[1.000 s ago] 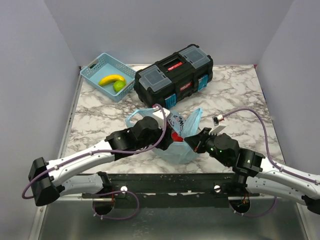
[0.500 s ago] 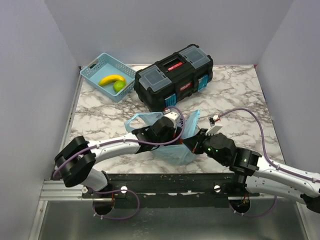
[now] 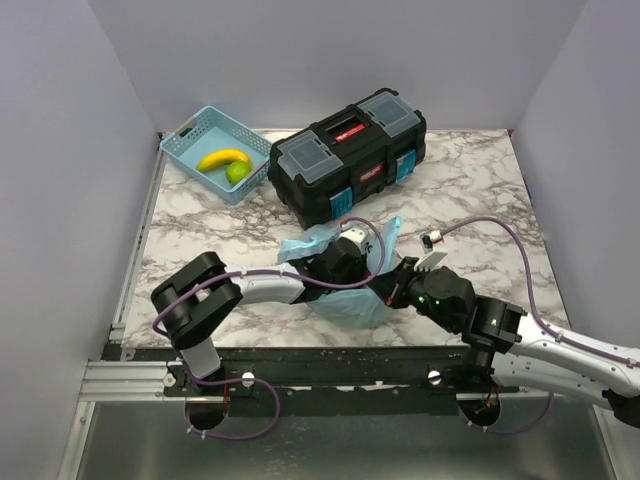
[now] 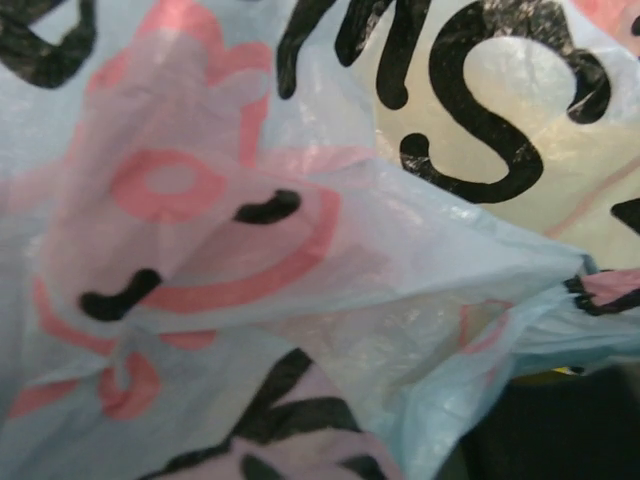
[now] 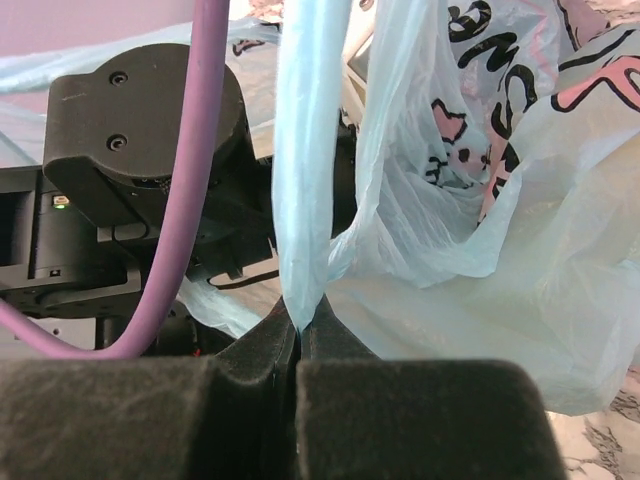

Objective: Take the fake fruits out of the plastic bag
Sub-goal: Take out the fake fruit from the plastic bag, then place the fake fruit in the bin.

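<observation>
While the plastic bag [image 3: 352,303] is being held up near the counter's [image 3: 200,235] front edge, just before the black toolbox [image 3: 345,150], one of its loop handles [image 5: 303,150] is being pinched tight between the right jaws, which are being pressed together on the thin blue strip. The left arm [image 3: 260,290] is being reached into the bag's mouth. The left jaws are being hidden by printed film filling the left wrist view, so wide or narrow cannot be told. A yellow banana [image 3: 222,158] and a green round fruit [image 3: 237,172] are being carried in the light-blue basket [image 3: 188,127] at the far left corner, well apart from the bag. Open marble is being shown right of the bag. The counter is being enclosed by plain grey walls [image 3: 330,50] on three sides.
</observation>
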Controlling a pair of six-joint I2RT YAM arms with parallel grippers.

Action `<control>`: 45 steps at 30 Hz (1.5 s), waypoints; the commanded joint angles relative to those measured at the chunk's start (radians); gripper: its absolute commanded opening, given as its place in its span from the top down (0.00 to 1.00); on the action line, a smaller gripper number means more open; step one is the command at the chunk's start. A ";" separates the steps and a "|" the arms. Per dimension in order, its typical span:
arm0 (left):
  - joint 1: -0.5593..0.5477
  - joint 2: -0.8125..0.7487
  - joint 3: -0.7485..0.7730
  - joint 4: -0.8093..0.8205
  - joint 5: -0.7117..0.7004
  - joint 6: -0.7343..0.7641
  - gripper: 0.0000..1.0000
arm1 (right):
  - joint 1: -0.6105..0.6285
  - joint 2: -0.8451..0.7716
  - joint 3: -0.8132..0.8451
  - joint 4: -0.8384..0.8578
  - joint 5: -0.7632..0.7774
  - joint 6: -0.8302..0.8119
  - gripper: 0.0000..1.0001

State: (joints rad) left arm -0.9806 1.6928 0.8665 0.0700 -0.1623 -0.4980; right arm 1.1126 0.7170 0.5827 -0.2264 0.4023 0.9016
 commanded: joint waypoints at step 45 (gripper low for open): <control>0.147 -0.881 0.103 -0.355 0.228 0.139 1.00 | 0.001 -0.113 -0.147 -0.120 0.134 0.146 0.99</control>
State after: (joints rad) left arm -0.8776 0.8577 0.8772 -0.2131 0.1680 -0.3695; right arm 1.1126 0.6094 0.4480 -0.3386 0.4904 1.0241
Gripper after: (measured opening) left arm 0.578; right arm 0.012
